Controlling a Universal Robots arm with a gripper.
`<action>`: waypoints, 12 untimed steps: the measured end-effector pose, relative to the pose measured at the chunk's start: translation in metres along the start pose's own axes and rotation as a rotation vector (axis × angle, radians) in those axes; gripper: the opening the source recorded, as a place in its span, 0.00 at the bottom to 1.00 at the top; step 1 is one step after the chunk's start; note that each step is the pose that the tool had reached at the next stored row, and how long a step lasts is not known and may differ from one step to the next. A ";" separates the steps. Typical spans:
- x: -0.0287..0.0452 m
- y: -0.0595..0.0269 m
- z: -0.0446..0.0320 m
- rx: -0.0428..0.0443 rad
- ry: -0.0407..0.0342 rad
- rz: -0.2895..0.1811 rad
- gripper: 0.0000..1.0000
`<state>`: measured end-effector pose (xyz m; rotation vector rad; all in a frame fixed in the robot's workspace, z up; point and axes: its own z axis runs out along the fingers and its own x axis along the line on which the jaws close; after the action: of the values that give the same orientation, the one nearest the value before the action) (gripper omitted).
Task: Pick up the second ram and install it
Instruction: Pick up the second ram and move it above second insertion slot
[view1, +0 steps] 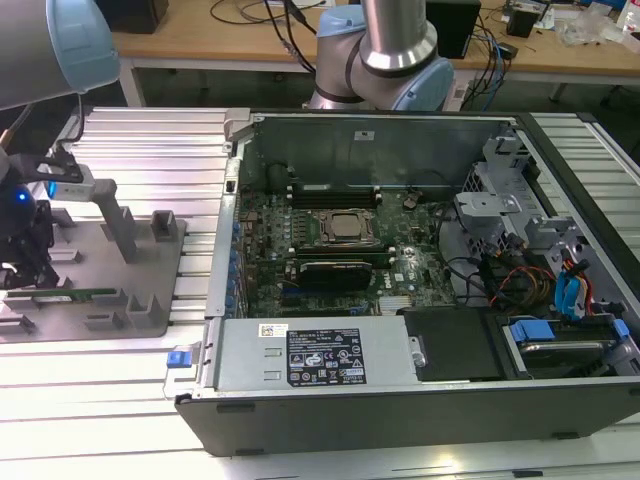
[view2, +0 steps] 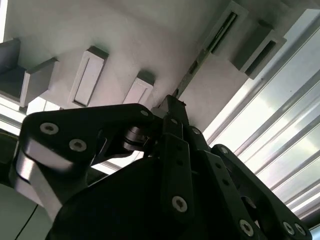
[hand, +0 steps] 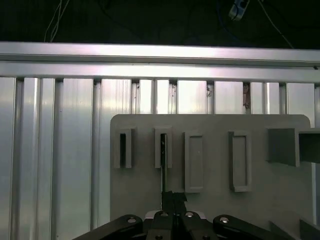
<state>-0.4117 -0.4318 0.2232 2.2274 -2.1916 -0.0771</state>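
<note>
The gripper (hand: 173, 197) pinches the thin edge of the ram stick (hand: 162, 170), its fingers almost together. The stick stands on edge in the grey holder tray (hand: 215, 210) on the counter (hand: 60, 150), at the exterior view's left, well apart from the open computer case (view1: 400, 400). I judge this the pick-up step, which calls for a straight lift clear of the slots.

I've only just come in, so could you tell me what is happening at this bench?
A robot arm is working beside an open computer case. Its hand is down at the grey tray on the exterior view's left, closed on the edge of a green memory stick that sits in the tray's slots. The stick has not yet been lifted out or fitted into the computer.
</note>
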 end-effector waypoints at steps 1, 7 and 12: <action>0.0002 0.0004 0.0006 0.0000 0.0000 -0.001 0.08; 0.0003 0.0008 0.0011 0.0000 0.0001 -0.002 0.09; 0.0004 0.0008 0.0014 0.0000 0.0001 -0.003 0.34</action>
<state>-0.4126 -0.4322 0.2218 2.2308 -2.1882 -0.0771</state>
